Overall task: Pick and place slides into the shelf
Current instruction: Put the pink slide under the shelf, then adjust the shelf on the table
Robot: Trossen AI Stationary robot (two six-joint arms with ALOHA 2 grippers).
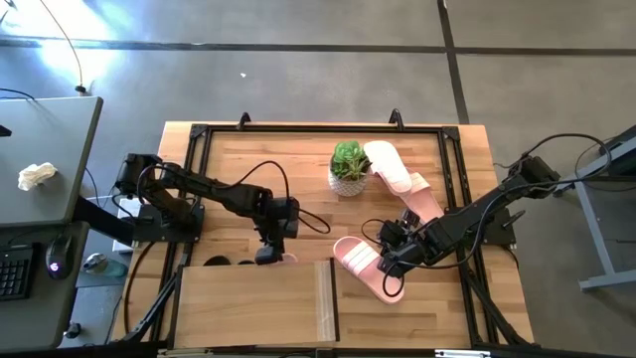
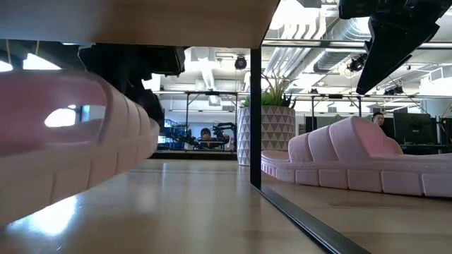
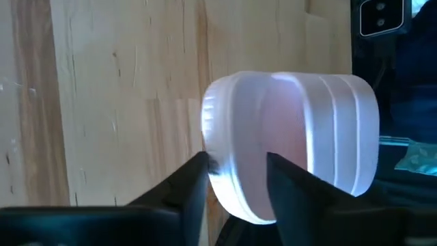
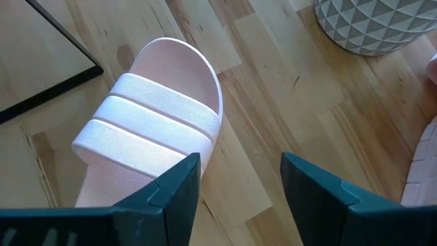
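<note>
The shelf (image 1: 253, 303) stands at the table's near edge, and its top (image 2: 141, 21) roofs the low view. A light pink slide (image 3: 293, 137) is held up off the table under that top (image 2: 70, 134), with only its end showing past the shelf's far edge (image 1: 289, 257). My left gripper (image 3: 237, 171) is at that end (image 1: 270, 255), slanting down, fingers apart on either side of the slide's rim. My right gripper (image 4: 239, 178) hangs open above a second pink slide (image 4: 157, 116) (image 1: 358, 261), which lies flat on its sole right of the shelf. My left gripper has the pink slide's rim (image 3: 222, 171) between its parted fingers, which come slanting down from the far side. The slide hangs above the table under the shelf top.
A potted plant (image 1: 348, 169) stands at the middle far side. Two more pink slides (image 1: 391, 164) (image 1: 422, 202) lie to its right. Two dark rounded ends (image 1: 229, 262) show at the shelf's far edge, left of my left gripper. A black frame (image 1: 199, 179) borders the tabletop.
</note>
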